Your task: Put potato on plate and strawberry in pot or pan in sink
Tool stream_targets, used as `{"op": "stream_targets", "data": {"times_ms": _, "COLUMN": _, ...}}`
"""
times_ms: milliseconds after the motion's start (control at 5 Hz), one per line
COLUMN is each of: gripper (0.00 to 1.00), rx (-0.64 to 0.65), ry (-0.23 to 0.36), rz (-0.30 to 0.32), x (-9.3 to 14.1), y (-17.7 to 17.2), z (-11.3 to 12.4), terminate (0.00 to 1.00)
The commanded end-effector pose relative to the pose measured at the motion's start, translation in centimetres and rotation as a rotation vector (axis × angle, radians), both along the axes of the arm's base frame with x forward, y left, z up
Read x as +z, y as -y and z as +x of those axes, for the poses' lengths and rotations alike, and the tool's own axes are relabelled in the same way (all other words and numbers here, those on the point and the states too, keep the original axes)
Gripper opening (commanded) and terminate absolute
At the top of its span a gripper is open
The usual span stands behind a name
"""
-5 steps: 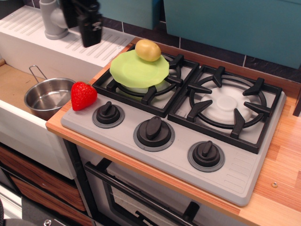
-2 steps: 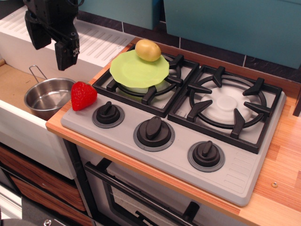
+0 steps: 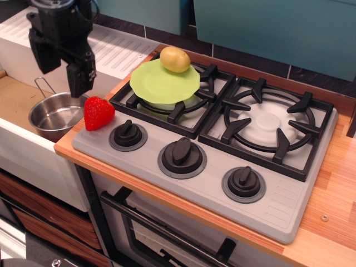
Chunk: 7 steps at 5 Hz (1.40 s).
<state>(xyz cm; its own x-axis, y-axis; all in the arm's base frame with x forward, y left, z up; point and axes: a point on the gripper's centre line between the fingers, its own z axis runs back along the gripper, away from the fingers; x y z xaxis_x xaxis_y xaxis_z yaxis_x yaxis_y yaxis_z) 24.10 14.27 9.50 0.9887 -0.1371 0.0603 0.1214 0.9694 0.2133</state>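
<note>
The yellow-tan potato [image 3: 175, 59] lies on the far edge of the lime-green plate [image 3: 164, 83], which rests on the left stove burner. The red strawberry [image 3: 98, 113] sits on the stove's front left corner, right beside the steel pot [image 3: 55, 115]. The pot stands in the sink [image 3: 16, 100] with its wire handle pointing back left. My black gripper [image 3: 60, 69] hangs open and empty above the pot, just left of and above the strawberry, its two fingers spread apart.
A grey stove top [image 3: 211, 183] with three black knobs [image 3: 182, 154] and two burners fills the middle. A white ribbed drainboard [image 3: 119, 53] lies behind the sink. The wooden counter [image 3: 339, 194] runs along the right. An oven door handle [image 3: 161, 236] is below.
My gripper has moved left from the drainboard and come down over the pot. The potato, plate, strawberry and pot have not moved.
</note>
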Motion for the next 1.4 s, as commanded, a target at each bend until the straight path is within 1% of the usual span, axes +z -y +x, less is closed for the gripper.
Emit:
{"op": "stream_targets", "data": {"times_ms": 0, "gripper": 1.00, "rx": -0.028, "ry": 0.104, "rz": -0.003, "x": -1.5, "y": 0.4, "z": -0.5, "terminate": 0.00}}
{"op": "stream_targets", "data": {"times_ms": 200, "gripper": 1.00, "rx": -0.043, "ry": 0.135, "rz": 0.065, "x": -1.6, "y": 0.6, "z": 0.1, "terminate": 0.00}}
{"op": "stream_targets", "data": {"times_ms": 400, "gripper": 1.00, "rx": -0.009, "ry": 0.110, "rz": 0.054, "x": -1.1, "y": 1.3, "z": 2.0, "terminate": 0.00}}
{"op": "stream_targets", "data": {"times_ms": 600, "gripper": 1.00, "rx": -0.017, "ry": 0.112, "rz": 0.015, "x": -1.3, "y": 1.6, "z": 3.2, "terminate": 0.00}}
{"op": "stream_targets", "data": {"times_ms": 800, "gripper": 1.00, "rx": -0.032, "ry": 0.103, "rz": -0.007, "x": -1.2, "y": 1.1, "z": 3.9, "terminate": 0.00}}
{"op": "stream_targets", "data": {"times_ms": 1000, "gripper": 1.00, "rx": -0.027, "ry": 0.094, "rz": -0.012, "x": -1.6, "y": 0.8, "z": 3.8, "terminate": 0.00}}
{"op": "stream_targets", "data": {"times_ms": 1200, "gripper": 1.00, "rx": -0.020, "ry": 0.108, "rz": -0.011, "x": -2.1, "y": 1.0, "z": 3.7, "terminate": 0.00}}
